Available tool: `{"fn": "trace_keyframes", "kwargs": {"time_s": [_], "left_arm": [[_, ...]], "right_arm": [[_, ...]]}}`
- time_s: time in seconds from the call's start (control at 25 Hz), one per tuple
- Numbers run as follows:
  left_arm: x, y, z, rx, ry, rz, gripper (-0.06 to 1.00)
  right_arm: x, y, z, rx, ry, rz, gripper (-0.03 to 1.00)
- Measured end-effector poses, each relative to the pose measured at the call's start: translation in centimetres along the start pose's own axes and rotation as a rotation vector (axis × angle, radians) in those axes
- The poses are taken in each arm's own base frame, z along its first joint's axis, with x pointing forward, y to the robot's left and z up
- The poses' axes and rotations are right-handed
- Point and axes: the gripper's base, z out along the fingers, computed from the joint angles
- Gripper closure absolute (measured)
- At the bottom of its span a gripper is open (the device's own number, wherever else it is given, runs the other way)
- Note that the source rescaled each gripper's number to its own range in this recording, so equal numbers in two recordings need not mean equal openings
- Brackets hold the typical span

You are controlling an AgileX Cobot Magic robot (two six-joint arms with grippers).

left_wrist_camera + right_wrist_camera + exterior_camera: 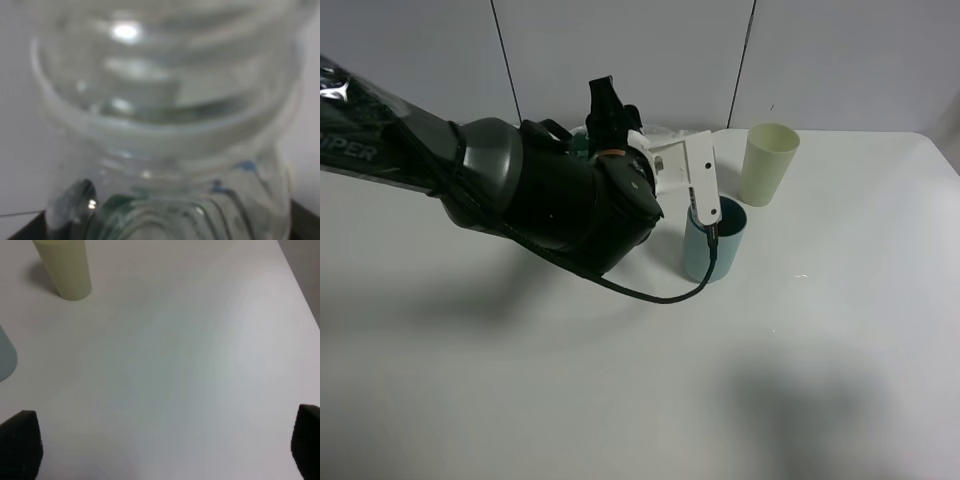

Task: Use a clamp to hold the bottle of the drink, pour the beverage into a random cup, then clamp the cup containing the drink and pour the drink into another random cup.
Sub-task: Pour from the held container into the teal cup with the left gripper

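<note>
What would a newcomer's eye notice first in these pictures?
The big black left arm reaches across the table from the left in the high view, ending beside the blue cup. A clear bottle fills the left wrist view, and a cream cup stands upright beyond the blue one.

Biggest blocker is the left arm [520,190]. It hangs over the left and middle of the table [620,400], and its end overlaps the left edge of the blue cup [732,245], so that side is shut off. The bottle [165,125] it's clamping adds bulk there. The cream cup [768,165] stands near the blue one, apart, with only a small gap between. The front and right of the table are bare, and the right gripper [162,445], fingers spread wide, has open tabletop ahead.
</note>
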Motion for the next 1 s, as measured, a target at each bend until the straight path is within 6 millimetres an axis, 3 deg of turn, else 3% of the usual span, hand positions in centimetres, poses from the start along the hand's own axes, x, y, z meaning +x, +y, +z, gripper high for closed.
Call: {"fn": "trace_keyframes", "kwargs": {"time_s": [1.0], "left_arm": [[-1.5, 1.2, -0.2, -0.159, -0.146, 0.242, 0.86]], "right_arm": [[0.0, 0.0, 0.0, 0.000, 0.000, 0.000, -0.03]]}}
